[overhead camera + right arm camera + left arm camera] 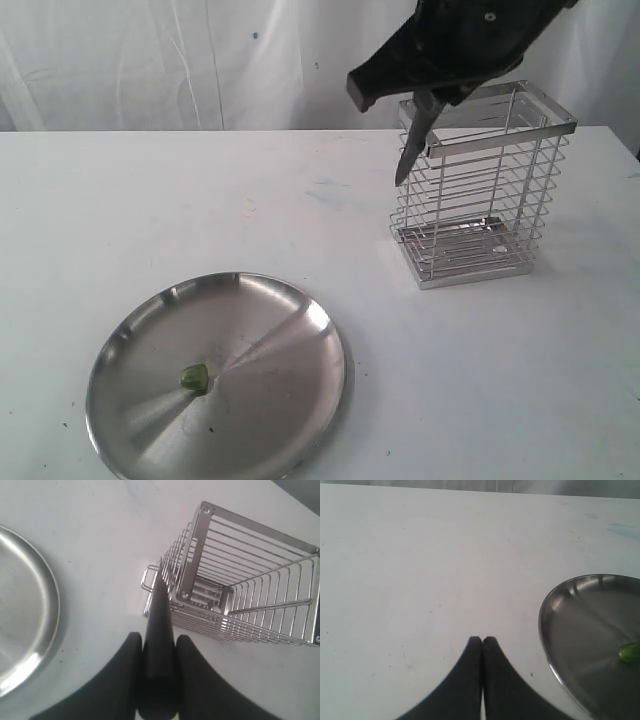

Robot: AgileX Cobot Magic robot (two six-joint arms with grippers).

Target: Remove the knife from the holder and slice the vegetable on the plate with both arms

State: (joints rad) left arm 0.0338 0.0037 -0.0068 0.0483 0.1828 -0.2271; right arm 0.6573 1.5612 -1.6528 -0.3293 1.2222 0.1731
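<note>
above the holder's (485, 190) left rim the right gripper (159, 652) pinches the knife (412, 150) handle between its fingers (125, 670), blade pointing down. left gripper (482, 641) is pressed shut, empty, near the plate (290, 310), where the vegetable (194, 377) lies.

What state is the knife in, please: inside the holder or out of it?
Out: the right end effector grips the knife, blade hanging beside the empty holder.

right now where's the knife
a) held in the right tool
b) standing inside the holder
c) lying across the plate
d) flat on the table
a: the right tool is shut on the knife by its black handle. The blade hangs point-down by a corner of the holder, which has nothing in it.
</note>
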